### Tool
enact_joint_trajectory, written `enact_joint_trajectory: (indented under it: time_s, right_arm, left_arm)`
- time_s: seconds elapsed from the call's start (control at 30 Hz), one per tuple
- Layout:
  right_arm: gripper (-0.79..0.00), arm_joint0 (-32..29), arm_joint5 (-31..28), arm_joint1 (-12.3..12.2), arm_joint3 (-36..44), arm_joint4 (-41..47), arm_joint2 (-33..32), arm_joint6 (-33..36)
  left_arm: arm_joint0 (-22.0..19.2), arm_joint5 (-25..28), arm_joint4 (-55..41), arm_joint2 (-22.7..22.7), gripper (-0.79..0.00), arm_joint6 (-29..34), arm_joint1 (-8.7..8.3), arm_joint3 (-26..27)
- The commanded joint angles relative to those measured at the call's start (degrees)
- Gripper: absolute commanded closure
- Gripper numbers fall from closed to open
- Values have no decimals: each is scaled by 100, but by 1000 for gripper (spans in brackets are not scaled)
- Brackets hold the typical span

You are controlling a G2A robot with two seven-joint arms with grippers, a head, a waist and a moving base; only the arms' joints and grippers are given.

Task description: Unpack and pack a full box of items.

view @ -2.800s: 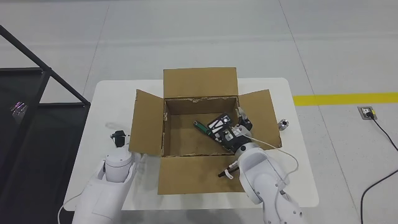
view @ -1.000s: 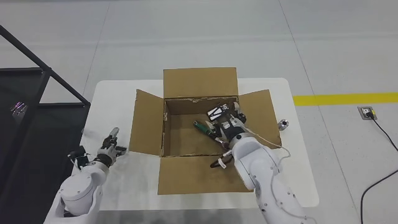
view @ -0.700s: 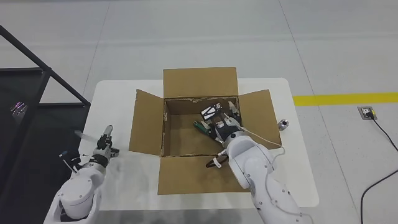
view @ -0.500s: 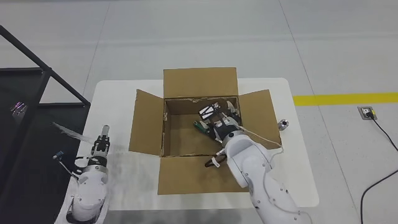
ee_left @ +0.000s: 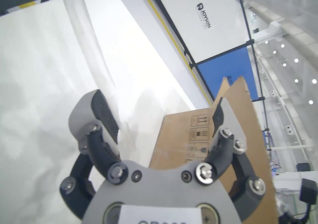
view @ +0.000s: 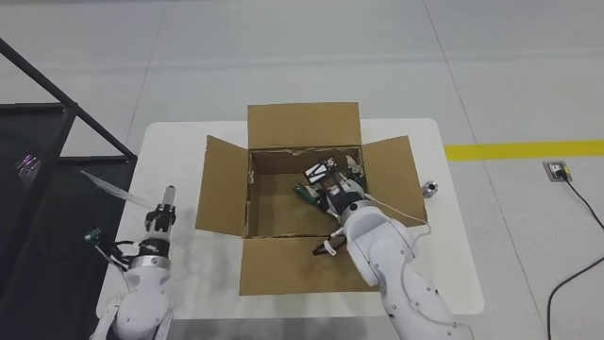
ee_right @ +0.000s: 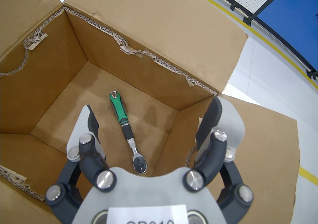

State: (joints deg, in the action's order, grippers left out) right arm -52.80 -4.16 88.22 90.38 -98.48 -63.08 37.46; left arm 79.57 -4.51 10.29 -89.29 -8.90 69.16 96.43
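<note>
Cardboard box (view: 304, 125) sits open mid-table (view: 179, 151), flaps spread. Its outer wall bears a column of black handling pictograms (ee_left: 197, 133), too small to read. Each gripper's base carries a white label (ee_right: 146, 215), cut off at the edge. Right gripper (ee_right: 151, 108) hangs over the box's inside, jaws wide, holding nothing. Below it a green-handled ratchet (ee_right: 125, 130) lies flat on the box floor. Left gripper (ee_left: 159, 106) is over the table beside the box's left flap, jaws wide. A pale translucent strip (ee_left: 85, 36) rests against one finger pad (ee_left: 104, 113).
</note>
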Motion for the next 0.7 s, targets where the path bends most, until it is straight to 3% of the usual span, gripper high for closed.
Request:
enact_joint_trajectory:
  time_s: [0.0, 0.13, 0.23, 0.3, 0.5, 0.67]
  right_arm:
    - [-785, 134, -170, 18, -107, 18, 83, 254]
    - [-785, 646, -207, 135, -613, 525, 266, 891]
    - [-785, 1240, -197, 269, -1336, 1310, 354, 1427]
    - [-785, 1638, -44, 343, -1839, 1338, 486, 1812]
    - [-785, 1638, -44, 343, -1839, 1338, 486, 1812]
    - [-785, 1570, 3, 355, -1918, 1160, 613, 1958]
  left_arm:
    - [121, 279, -163, -122, -785, -11, 4, 131]
    - [318, 770, -353, -289, -785, -23, 12, 299]
    - [445, 1119, -460, -370, -785, -29, 21, 377]
    - [524, 1297, -493, -405, -785, -40, 29, 431]
    - [799, 1870, -531, -558, -785, 114, 32, 627]
    - [897, 2051, -577, -672, -785, 146, 42, 764]
